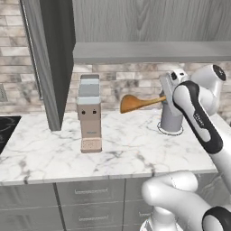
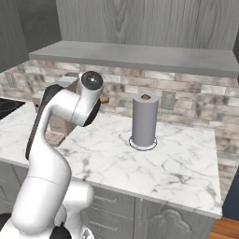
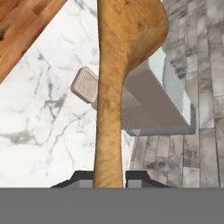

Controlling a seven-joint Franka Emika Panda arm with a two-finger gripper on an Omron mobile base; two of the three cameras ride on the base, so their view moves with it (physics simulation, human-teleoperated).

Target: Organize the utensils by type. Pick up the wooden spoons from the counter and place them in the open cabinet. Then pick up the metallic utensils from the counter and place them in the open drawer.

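The marble worktop (image 1: 131, 149) is carrying a grey-and-tan coffee machine (image 1: 90, 115) and a grey paper-towel roll (image 2: 144, 121). Above it, well clear of the slab, the gripper (image 3: 109, 180) is clamping the handle of a wooden spoon (image 1: 135, 103), which is lying level with its bowl pointing toward the coffee machine.
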